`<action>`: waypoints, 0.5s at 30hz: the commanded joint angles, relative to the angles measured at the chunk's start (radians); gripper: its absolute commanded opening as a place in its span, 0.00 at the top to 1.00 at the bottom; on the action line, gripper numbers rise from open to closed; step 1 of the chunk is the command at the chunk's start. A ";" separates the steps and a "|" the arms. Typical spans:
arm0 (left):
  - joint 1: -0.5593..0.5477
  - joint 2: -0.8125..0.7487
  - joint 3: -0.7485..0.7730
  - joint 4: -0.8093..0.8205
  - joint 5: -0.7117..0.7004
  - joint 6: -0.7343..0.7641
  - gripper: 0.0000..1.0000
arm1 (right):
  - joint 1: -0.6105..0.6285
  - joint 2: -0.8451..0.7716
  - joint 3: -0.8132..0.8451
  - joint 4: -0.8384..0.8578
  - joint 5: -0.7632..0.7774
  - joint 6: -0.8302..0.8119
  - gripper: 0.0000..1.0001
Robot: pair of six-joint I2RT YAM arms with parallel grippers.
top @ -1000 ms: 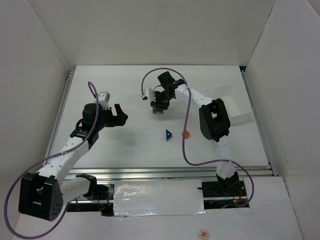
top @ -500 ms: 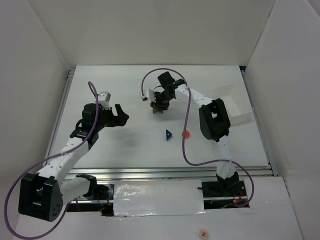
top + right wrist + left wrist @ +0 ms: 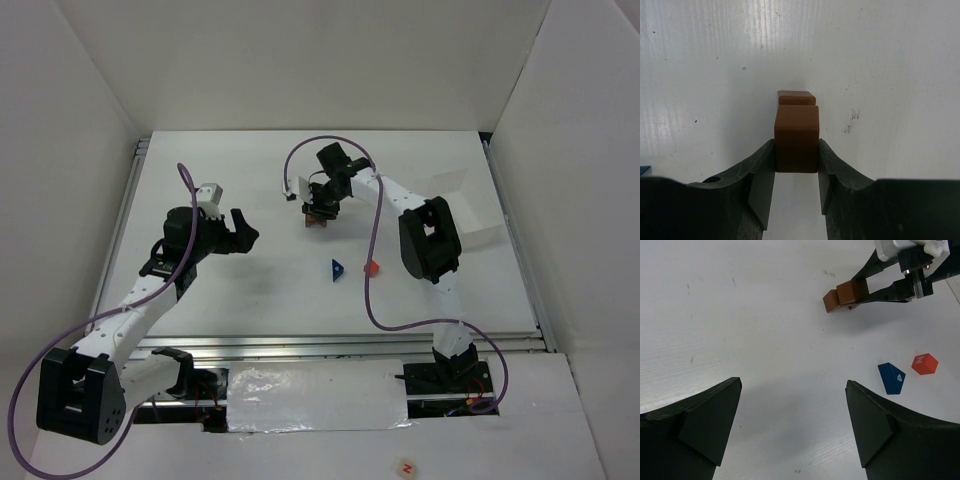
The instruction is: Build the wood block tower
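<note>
My right gripper [image 3: 796, 156] is shut on a brown block [image 3: 796, 137], which sits over a second brown block [image 3: 796, 97] on the white table. In the top view the right gripper [image 3: 320, 212] and the brown blocks [image 3: 316, 222] are at the far middle. The left wrist view shows one brown block [image 3: 846, 294] between the right gripper's fingers [image 3: 875, 292] and the other just beyond them. A blue wedge [image 3: 338, 269] and a red cube [image 3: 371, 267] lie loose in the middle, also in the left wrist view as wedge [image 3: 891, 378] and cube [image 3: 924, 364]. My left gripper [image 3: 243, 229] is open and empty, left of the blocks.
A white tray [image 3: 470, 205] lies at the far right of the table. White walls enclose the table on the left, back and right. Purple cables loop from both arms.
The left gripper has crept slightly to the right. The right gripper and its brown block have not visibly moved.
</note>
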 commanded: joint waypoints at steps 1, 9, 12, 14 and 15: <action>0.006 -0.016 0.002 0.049 0.031 0.016 0.01 | -0.008 0.002 0.030 -0.009 -0.022 -0.019 0.92; 0.006 -0.009 0.005 0.052 0.039 0.017 0.01 | -0.007 0.007 0.028 -0.004 -0.029 -0.023 0.91; 0.005 -0.009 0.005 0.052 0.039 0.017 0.01 | -0.007 0.008 0.027 -0.009 -0.023 -0.031 0.91; 0.005 -0.007 0.005 0.053 0.040 0.017 0.01 | -0.007 0.008 0.025 -0.012 -0.019 -0.032 0.91; 0.006 -0.007 0.005 0.053 0.039 0.017 0.01 | -0.005 0.008 0.025 -0.013 -0.017 -0.031 0.91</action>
